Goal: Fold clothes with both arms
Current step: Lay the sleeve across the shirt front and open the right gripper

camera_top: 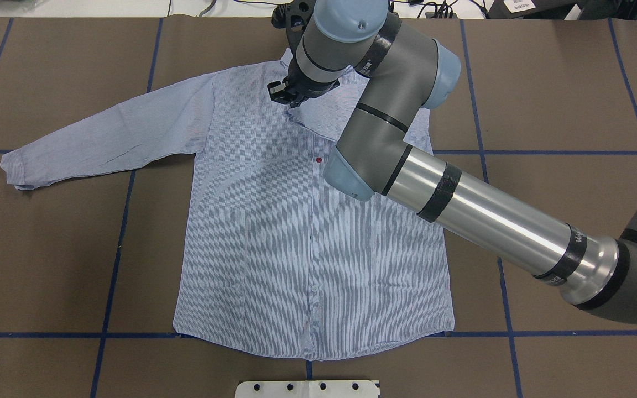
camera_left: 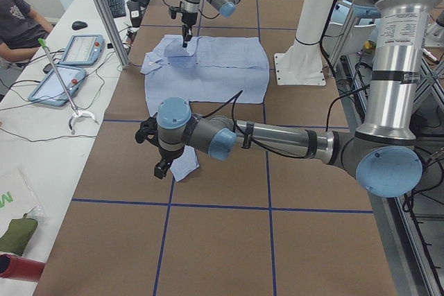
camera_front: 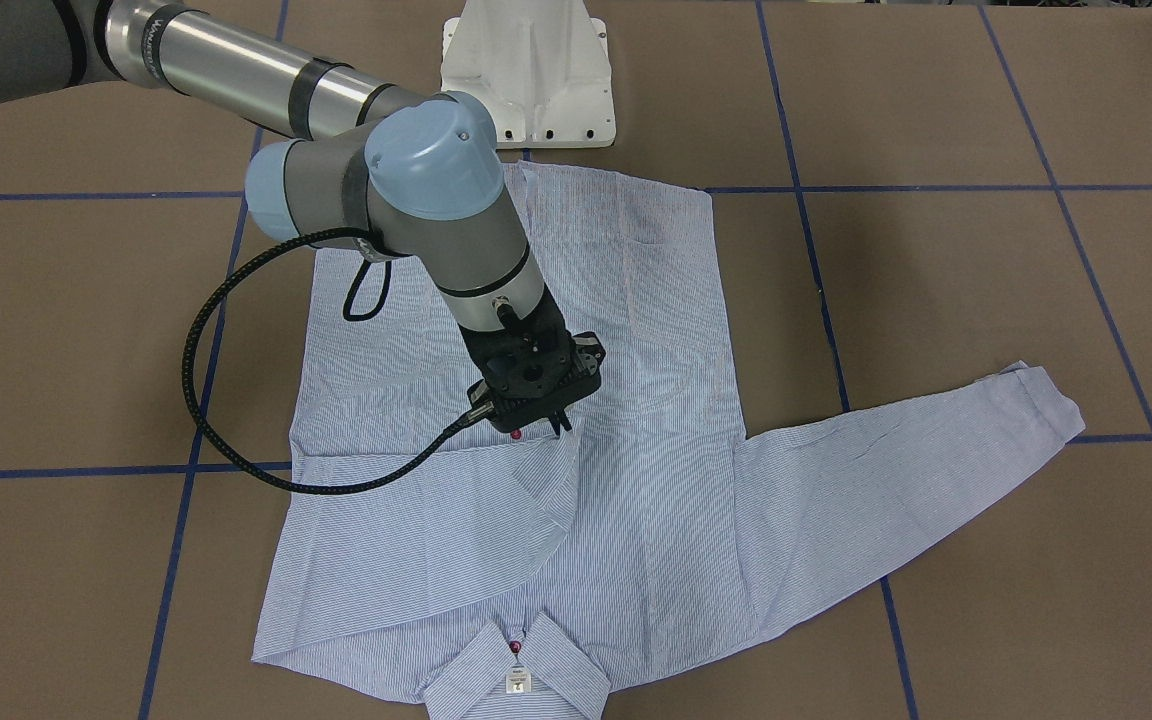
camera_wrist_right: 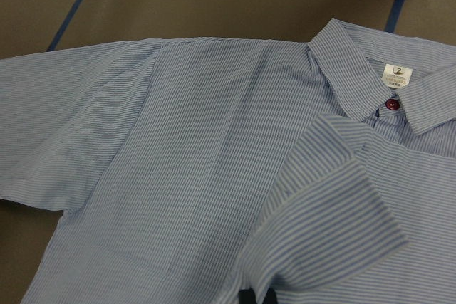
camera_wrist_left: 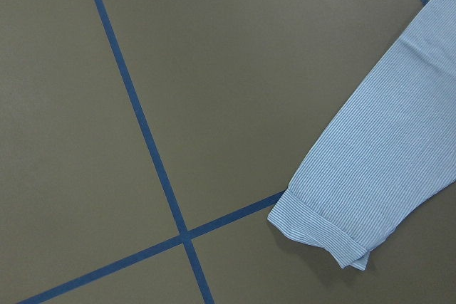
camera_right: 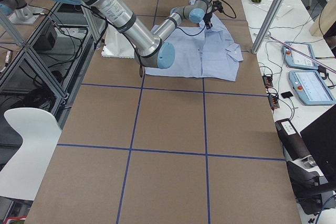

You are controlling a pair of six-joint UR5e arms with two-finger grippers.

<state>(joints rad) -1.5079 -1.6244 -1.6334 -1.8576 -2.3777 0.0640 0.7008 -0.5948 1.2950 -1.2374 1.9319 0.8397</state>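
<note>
The light blue striped shirt (camera_top: 274,237) lies front-up on the brown table (camera_top: 47,265), collar away from the robot. Its right sleeve (camera_top: 103,138) stretches out flat, and its left sleeve (camera_front: 436,540) is folded across the chest. The right arm (camera_top: 479,215) reaches over the shirt and, in the overhead view, hides the collar and the left shoulder. The right gripper (camera_front: 543,425) points down at the end of the folded sleeve, closed on the cuff (camera_wrist_right: 335,218). In the right wrist view only its dark fingertips (camera_wrist_right: 247,297) show, cut off by the bottom edge. The front-facing view crops the collar just below the white neck label (camera_front: 517,682). The left gripper (camera_left: 161,169) hangs above the outstretched sleeve's cuff (camera_wrist_left: 320,229). It shows only small from the side, and its own wrist view has no fingers in it, so I cannot tell whether it is open or closed.
</note>
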